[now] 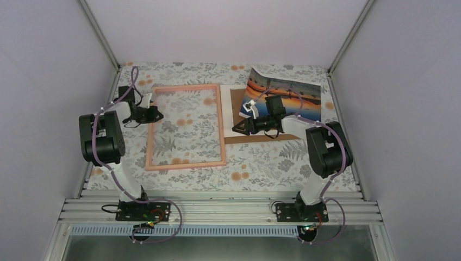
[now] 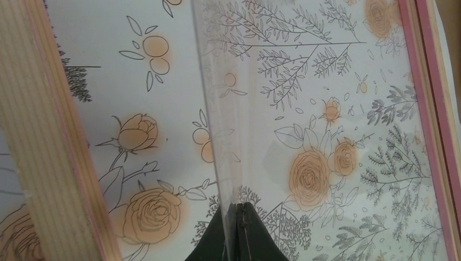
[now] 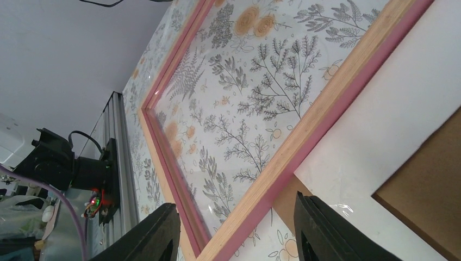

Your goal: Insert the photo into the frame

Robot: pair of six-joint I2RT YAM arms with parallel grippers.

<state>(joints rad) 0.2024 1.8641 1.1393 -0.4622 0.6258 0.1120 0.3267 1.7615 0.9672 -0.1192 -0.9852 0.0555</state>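
My left gripper (image 2: 237, 231) has its fingers together, and the edge of a thin clear pane (image 2: 217, 109) runs straight into the seam, so I read it as clamped on that pane at the left side of the frame (image 1: 185, 126). My guess at why: to shift the frame. My right gripper (image 3: 237, 231) has its fingers apart with nothing between them. It hangs just right of the frame's right rail, over the white mat (image 3: 380, 119) and brown board (image 3: 429, 201). It looks staged between frame and photo, committed to neither. The photo (image 1: 296, 95) is at the far right of the table (image 1: 261, 168), well apart from the frame and picture side up, with its far-left corner curled so the white back shows. It seems to lie partly over the board and is not in the frame yet. The frame lies flat, and the floral cloth shows through its middle. Can't-tells: my right arm covers the photo's near edge in the top view, so its overlap with the board is unknown. Neither wrist camera sees the photo. The left wrist view cuts my fingers off at the bottom, so grip depth is unknown, and I can't tell whether the pane is seated in the frame or lifted off it. The top view is too coarse to confirm the left grip. How far the mat runs under frame and board is hidden.
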